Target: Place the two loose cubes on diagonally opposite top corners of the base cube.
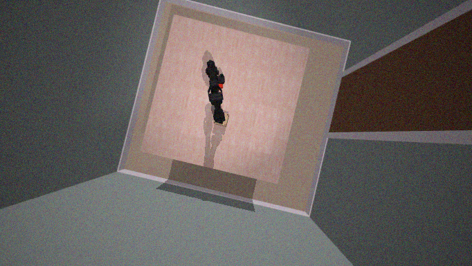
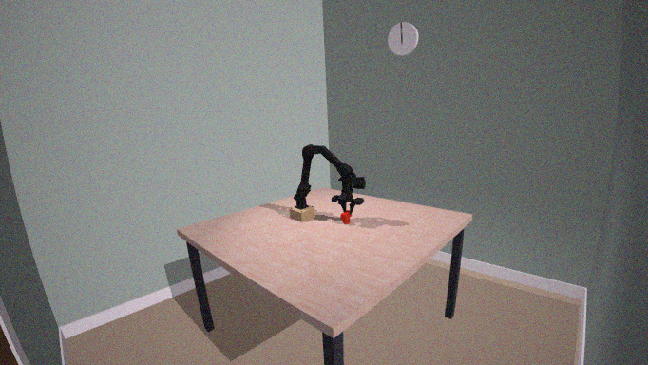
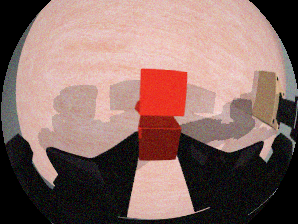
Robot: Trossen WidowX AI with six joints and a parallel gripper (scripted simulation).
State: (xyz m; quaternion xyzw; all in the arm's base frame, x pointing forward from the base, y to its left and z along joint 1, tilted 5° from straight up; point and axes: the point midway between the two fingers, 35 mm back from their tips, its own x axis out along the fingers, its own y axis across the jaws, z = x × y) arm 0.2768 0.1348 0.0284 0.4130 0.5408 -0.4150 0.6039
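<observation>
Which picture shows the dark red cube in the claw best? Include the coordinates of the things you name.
The wrist view: the dark red cube [image 3: 159, 144] sits big between the claw's [image 3: 159, 145] two fingers. The exterior view shows tiny red shapes below the claw [image 2: 348, 212], hard to tell apart. From the top, just a red patch peeks out, and I can't tell which cube.

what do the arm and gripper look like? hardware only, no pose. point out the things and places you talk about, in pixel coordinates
Arm [image 1: 216, 97] [image 2: 306, 168]: matte black, chunky joints, slimmer links. Gripper [image 2: 349, 212] [image 3: 157, 136]: also black, two fingers, broad at the rear, tapering toward the tips in the wrist view. No legible markings; cables can't be made out.
</observation>
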